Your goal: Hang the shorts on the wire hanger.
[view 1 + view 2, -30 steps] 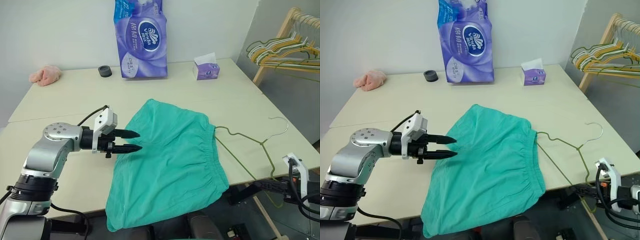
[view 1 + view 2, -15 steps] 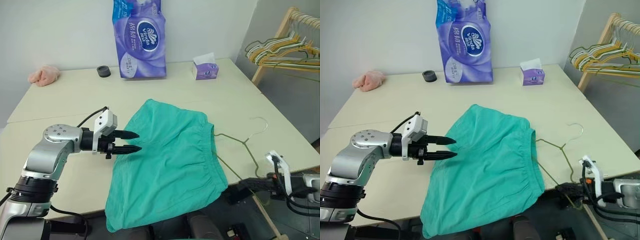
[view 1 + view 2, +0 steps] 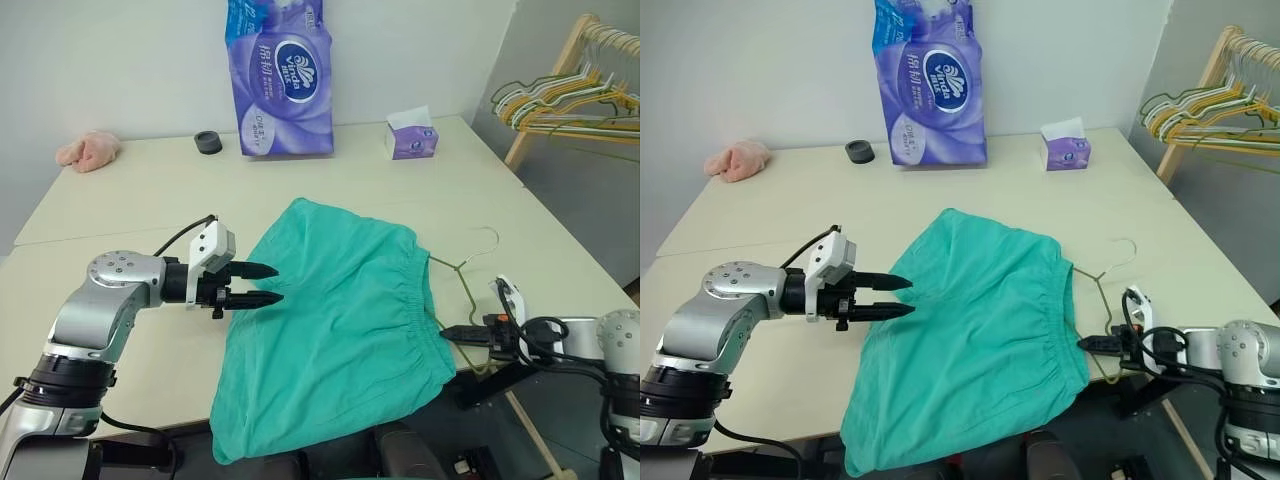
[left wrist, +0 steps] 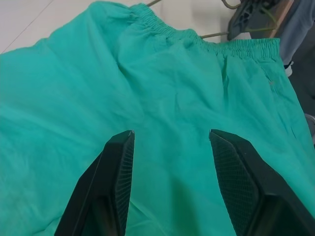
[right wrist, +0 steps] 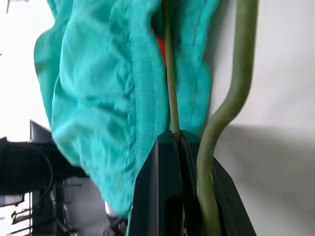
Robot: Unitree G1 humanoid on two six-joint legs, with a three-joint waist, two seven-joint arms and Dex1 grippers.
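Plain pale wall [image 3: 120, 70] running along the back, light even across it. In front, a cream table [image 3: 330, 190], a seam line crossing its top from side to side. Against the wall stands a tall purple pack of tissue rolls [image 3: 280, 80], a small black ring [image 3: 208, 142] just beside it, a purple tissue box [image 3: 411, 138] further right, a pink cloth lump [image 3: 88, 150] far left. Off the right corner, a wooden rack [image 3: 560, 70] with bunched hangers [image 3: 560, 100]

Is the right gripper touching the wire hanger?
Touching. In the right wrist view the right gripper is shut on the wire hanger, its thin wire emerging from between the fingertips beside the shorts.
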